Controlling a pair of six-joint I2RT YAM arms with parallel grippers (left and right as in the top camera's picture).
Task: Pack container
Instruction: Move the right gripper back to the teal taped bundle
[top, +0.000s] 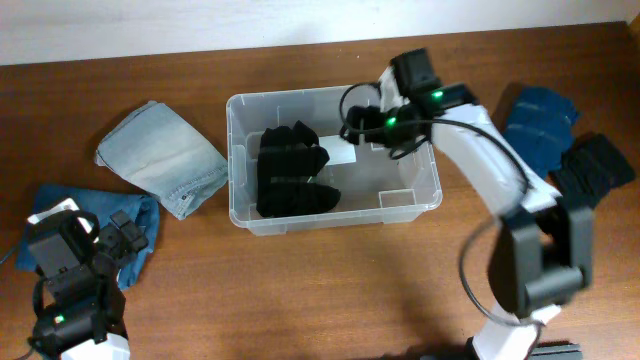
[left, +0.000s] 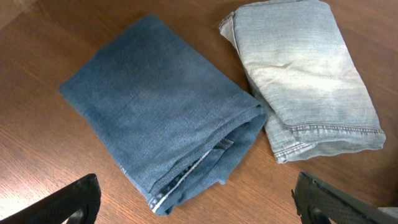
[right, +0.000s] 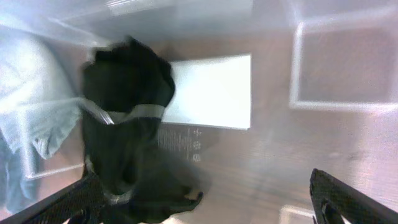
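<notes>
The clear container (top: 236, 160) stands mid-table with a folded black garment (top: 290, 170) in its left half and a white label (top: 345, 156) on its base. My right gripper (top: 363, 124) hangs over the container's far right part. In the right wrist view it is open (right: 205, 199) and empty, just right of the black garment (right: 124, 112) and near the label (right: 211, 90). My left gripper (top: 125, 235) is open (left: 196, 199) and empty above folded dark-blue jeans (left: 161, 118).
Folded light-blue jeans (top: 160, 155) lie left of the container, beside the dark-blue pair (top: 142, 228); they also show in the left wrist view (left: 305, 74). More dark-blue jeans (top: 540, 122) and a black garment (top: 597, 165) lie at the right.
</notes>
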